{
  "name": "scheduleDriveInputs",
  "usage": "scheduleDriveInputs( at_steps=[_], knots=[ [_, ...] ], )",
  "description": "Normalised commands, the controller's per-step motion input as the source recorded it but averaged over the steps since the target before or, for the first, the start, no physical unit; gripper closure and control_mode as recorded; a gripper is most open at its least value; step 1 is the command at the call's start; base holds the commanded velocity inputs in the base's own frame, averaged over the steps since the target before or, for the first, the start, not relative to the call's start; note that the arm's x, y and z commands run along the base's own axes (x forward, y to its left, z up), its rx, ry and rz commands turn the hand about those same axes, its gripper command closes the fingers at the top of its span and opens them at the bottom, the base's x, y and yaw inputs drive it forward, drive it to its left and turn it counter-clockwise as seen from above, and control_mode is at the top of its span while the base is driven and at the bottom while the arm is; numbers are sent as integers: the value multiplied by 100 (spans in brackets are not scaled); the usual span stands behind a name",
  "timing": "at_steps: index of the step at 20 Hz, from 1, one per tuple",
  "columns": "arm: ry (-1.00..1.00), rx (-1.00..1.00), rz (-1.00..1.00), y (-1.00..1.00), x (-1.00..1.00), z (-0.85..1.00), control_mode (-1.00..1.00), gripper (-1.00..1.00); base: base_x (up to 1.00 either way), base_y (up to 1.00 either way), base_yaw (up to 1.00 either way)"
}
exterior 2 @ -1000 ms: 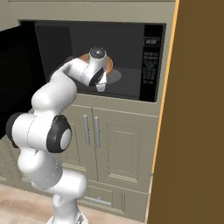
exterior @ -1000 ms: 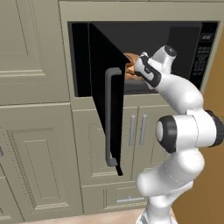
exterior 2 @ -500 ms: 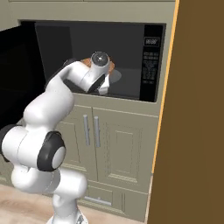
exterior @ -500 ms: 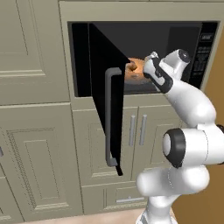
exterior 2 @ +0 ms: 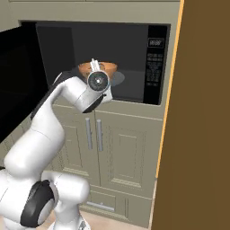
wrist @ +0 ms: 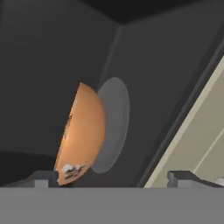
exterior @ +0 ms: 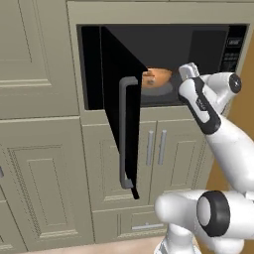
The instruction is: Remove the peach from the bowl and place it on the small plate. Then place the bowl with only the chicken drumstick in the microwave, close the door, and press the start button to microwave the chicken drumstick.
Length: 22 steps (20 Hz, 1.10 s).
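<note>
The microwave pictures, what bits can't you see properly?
- Chicken drumstick: left base view, a brownish lump inside the bowl, too small to make out.
- Bowl's inside: hand view, bowl seen side-on.
- Microwave buttons: right base view, too small to read.
- Bowl's front: right base view, the robot's wrist covers it.

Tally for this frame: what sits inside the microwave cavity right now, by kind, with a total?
Bowl: 1, orange, resting on the grey turntable.
Chicken drumstick: 1, brown, in the bowl.
Turntable: 1, grey disc under the bowl.
Total: 3. The gripper is open in front of the bowl, and the door stands open.
</note>
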Motion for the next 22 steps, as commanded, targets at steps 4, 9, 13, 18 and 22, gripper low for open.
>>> scheduleDriveInputs(
  at_steps=[4,9,13,18,22],
  knots=[
    [-41,-18,7,0,-100,31,-100,-100,0,0,0],
    [-26,-41,18,21,-100,27,-100,-100,0,0,0],
    [-15,-55,27,29,-100,32,-100,-100,0,0,0],
    [-9,-61,22,32,-100,40,-100,-100,0,0,0],
    [-6,-64,19,49,-100,25,-100,-100,0,0,0]
  ],
)
